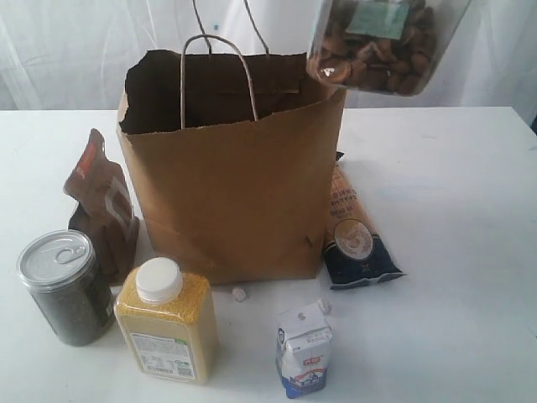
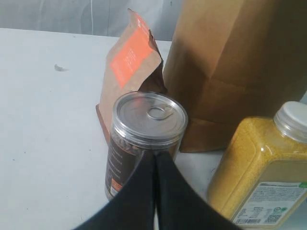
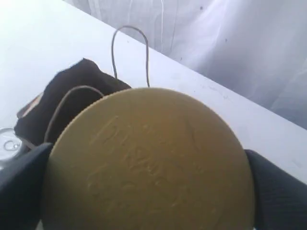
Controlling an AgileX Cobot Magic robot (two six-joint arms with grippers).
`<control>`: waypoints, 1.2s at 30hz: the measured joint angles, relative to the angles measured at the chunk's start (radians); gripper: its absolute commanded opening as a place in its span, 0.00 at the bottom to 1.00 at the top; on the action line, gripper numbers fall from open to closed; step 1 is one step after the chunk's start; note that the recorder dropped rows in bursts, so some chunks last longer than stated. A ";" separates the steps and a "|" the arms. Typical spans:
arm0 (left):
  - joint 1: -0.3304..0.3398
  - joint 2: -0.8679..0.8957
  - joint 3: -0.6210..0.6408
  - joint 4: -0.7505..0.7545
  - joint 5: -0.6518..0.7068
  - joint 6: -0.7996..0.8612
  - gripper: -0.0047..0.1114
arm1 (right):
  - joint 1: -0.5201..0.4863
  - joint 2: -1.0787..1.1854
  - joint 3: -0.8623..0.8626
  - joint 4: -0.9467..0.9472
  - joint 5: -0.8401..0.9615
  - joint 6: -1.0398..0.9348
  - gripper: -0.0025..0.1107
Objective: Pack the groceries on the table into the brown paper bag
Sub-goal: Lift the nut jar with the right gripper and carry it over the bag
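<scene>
The gold-lidded clear jar [image 1: 377, 42], full of brown nuts, hangs tilted above the right rim of the open brown paper bag [image 1: 235, 193]. My right gripper [image 3: 148, 187] is shut on it, a dark finger [image 3: 278, 191] at each side of the gold lid [image 3: 148, 153]. On the table [image 1: 453, 252] stand the silver-lidded can [image 1: 65, 285], the yellow grain bottle [image 1: 168, 323], the white-blue carton [image 1: 304, 348] and the dark-brown pouch [image 1: 101, 201]. The orange-navy packet [image 1: 352, 231] lies by the bag. My left gripper [image 2: 156, 155] is shut and empty, just in front of the can [image 2: 148, 115].
A small white scrap [image 1: 239, 294] lies in front of the bag. The bag's handles [image 1: 218, 67] stand up over its mouth. A white curtain hangs behind the table. The bottle [image 2: 261, 172] and pouch [image 2: 127, 67] stand near the can.
</scene>
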State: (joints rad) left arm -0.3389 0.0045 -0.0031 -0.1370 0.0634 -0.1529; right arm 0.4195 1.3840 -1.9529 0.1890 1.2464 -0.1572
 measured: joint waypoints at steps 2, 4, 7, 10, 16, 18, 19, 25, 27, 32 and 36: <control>0.000 0.000 0.000 0.000 0.000 0.000 0.04 | 0.011 0.022 -0.039 0.011 0.000 0.000 0.02; 0.000 0.000 0.000 0.000 0.000 0.000 0.04 | 0.031 0.061 -0.088 0.013 0.003 0.000 0.02; 0.000 0.000 0.000 0.000 0.000 0.000 0.04 | 0.047 0.106 -0.140 0.015 0.005 0.000 0.02; 0.000 0.000 0.000 0.000 0.000 0.000 0.04 | 0.070 0.179 -0.200 0.018 0.008 0.000 0.02; 0.000 0.000 0.000 0.000 0.000 0.000 0.04 | 0.100 0.274 -0.267 0.018 0.008 0.000 0.02; 0.000 0.000 0.000 0.000 0.000 0.000 0.04 | 0.100 0.290 -0.281 0.018 0.008 0.000 0.02; 0.000 0.000 0.000 0.000 0.000 0.000 0.04 | 0.100 0.296 -0.281 0.018 0.008 0.000 0.02; 0.000 0.000 0.000 0.000 0.000 0.000 0.04 | 0.100 0.324 -0.285 0.016 0.008 -0.009 0.02; 0.000 0.000 0.000 0.000 0.000 0.000 0.04 | 0.102 0.338 -0.285 0.016 0.008 -0.009 0.02; 0.000 0.000 0.000 0.000 0.000 0.000 0.04 | 0.109 0.372 -0.285 0.014 0.008 -0.009 0.02; 0.000 0.000 0.000 0.000 0.000 0.000 0.04 | 0.117 0.394 -0.285 0.004 0.002 -0.009 0.02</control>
State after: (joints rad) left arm -0.3389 0.0045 -0.0031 -0.1370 0.0634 -0.1529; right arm 0.5365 1.7776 -2.2378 0.1926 1.2486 -0.1666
